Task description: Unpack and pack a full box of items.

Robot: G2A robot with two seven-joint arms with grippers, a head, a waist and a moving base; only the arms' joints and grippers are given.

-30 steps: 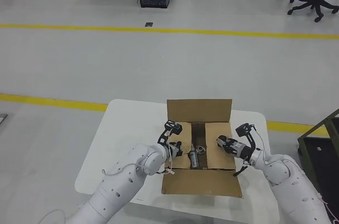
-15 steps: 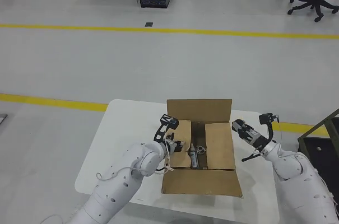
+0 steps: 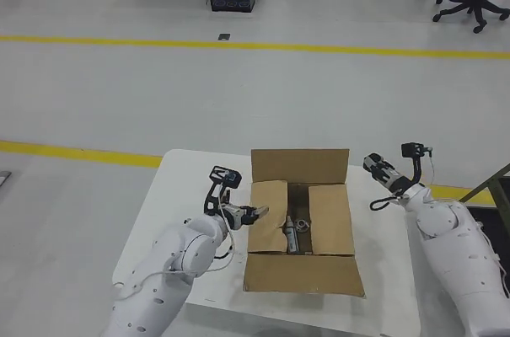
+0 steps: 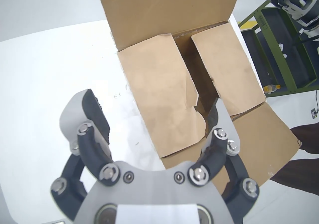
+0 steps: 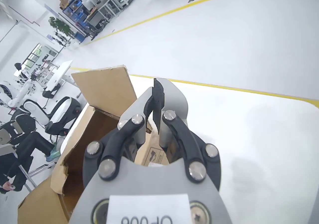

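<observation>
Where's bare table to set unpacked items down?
Widest patch: table left of the box, beyond the left gripper. A narrower strip lies between box and right table edge. The near edge is crowded by the front flap.

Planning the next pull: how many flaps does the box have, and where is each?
4: far flap raised, near flap spread outward, left flap and right flap folded inward over the opening.

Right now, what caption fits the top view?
Left tool and right tool flank a box on a table, side flaps in.
</observation>
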